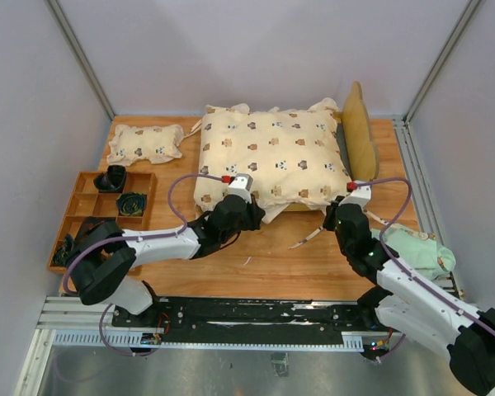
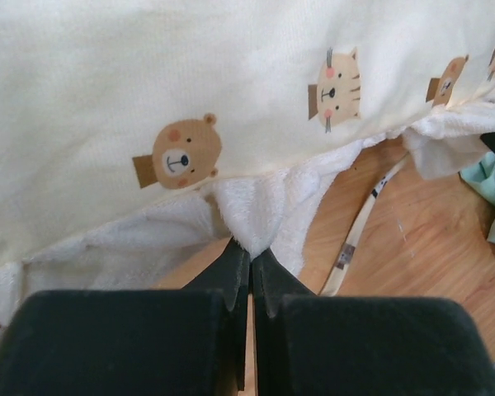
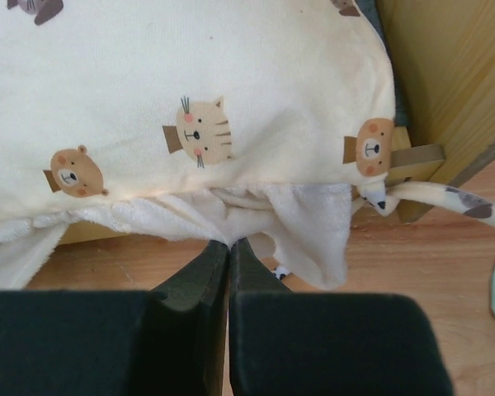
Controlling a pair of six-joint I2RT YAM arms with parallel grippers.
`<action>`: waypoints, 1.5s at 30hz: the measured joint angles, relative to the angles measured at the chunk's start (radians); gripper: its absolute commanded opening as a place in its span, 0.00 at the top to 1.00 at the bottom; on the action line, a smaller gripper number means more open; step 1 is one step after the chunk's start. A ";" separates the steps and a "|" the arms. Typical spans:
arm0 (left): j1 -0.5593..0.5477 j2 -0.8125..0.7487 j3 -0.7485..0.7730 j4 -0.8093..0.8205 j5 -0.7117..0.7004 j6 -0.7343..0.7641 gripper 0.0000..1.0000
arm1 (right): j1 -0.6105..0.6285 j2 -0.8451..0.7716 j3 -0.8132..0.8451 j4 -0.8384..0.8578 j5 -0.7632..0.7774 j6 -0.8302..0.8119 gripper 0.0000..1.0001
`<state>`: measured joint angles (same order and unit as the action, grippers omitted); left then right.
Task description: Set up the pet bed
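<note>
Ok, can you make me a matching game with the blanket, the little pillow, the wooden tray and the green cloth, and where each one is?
1 blanket
2 little pillow
3 wooden tray
4 green cloth

A far left corner
B on the pet bed
C beside the right arm
D left edge, near the left arm

Pairs: 1-B, 2-A, 3-D, 4-C.

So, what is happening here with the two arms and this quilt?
Both arms work at the near edge of the cream bear-print quilt, which lies on the pet bed. The left gripper is shut on the quilt's white ruffle. The right gripper is shut as well, tips at the ruffle; whether it holds fabric I cannot tell. A small matching pillow lies apart, far left.
</note>
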<state>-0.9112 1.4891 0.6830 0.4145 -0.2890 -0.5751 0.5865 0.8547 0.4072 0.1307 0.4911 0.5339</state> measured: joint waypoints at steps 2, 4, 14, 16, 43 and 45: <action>0.000 -0.025 -0.008 -0.024 0.005 0.021 1.00 | -0.005 -0.036 -0.009 -0.027 -0.002 -0.043 1.00; 0.000 -0.055 -0.015 -0.055 0.018 0.045 1.00 | -0.014 -0.070 -0.014 -0.056 -0.006 -0.074 1.00; 0.032 -0.149 -0.040 -0.126 0.125 0.140 1.00 | -0.140 -0.177 -0.014 -0.152 -0.138 -0.135 1.00; 0.040 -0.145 -0.040 -0.136 0.157 0.149 0.93 | -0.146 -0.172 -0.014 -0.161 -0.155 -0.138 1.00; 0.044 -0.329 0.157 -0.533 -0.158 0.172 0.01 | -0.158 -0.076 0.173 -0.294 -0.340 -0.146 0.48; 0.044 -0.339 0.157 -0.555 -0.191 0.170 0.01 | -0.158 -0.038 0.151 -0.274 -0.328 -0.146 0.47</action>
<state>-0.8669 1.1503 0.8402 -0.1402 -0.4801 -0.4049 0.4286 0.8165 0.5587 -0.1436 0.1631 0.3878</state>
